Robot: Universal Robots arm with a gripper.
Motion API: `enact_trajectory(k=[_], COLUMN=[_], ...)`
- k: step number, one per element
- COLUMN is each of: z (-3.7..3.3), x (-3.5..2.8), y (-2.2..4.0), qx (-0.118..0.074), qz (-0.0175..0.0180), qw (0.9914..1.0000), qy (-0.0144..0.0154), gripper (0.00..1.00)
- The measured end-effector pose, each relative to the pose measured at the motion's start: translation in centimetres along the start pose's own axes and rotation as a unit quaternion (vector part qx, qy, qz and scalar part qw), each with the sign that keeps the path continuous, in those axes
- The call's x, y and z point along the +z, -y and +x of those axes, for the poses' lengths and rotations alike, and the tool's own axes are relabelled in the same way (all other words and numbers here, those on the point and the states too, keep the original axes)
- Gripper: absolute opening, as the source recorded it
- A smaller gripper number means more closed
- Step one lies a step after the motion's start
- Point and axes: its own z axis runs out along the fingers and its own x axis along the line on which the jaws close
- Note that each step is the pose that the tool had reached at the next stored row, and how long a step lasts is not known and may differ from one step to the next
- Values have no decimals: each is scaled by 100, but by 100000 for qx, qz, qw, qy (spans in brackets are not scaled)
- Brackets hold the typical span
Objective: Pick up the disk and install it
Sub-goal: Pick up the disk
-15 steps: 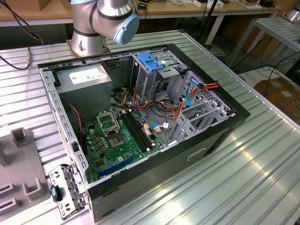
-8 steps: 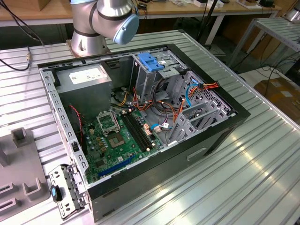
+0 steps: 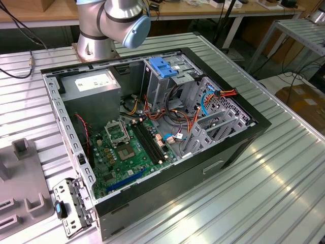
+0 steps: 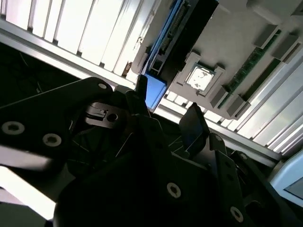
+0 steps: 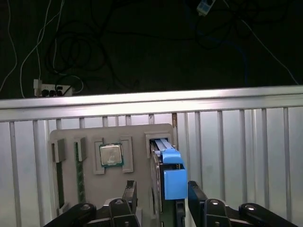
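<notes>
The desk (image 3: 264, 193) carries the open case (image 3: 167, 188), with the grey tray (image 3: 28, 185) at its 8 o'clock in the exterior view. My end effector (image 5: 163, 193) hangs over that tray, half open, a finger on each side of the disk (image 5: 173, 176). The disk stands on edge in its slot beside the chip (image 5: 111, 154). I judge this to be the pick-up step, with the grasp not yet made. Closing calls for square contact on both flat faces.

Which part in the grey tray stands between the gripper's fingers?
The disk, blue-railed, standing on edge inside the open gripper; the square chip and memory sticks sit to one side.
</notes>
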Motion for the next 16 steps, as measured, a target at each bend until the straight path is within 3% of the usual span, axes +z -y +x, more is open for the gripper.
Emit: enact_trajectory(k=[7,16], z=[-4,-2], x=[112,231], y=[-12,-18], qx=[-795,-1402], qz=[-15,-54], qw=[99996,99986], qy=[268,916], gripper=[55,55])
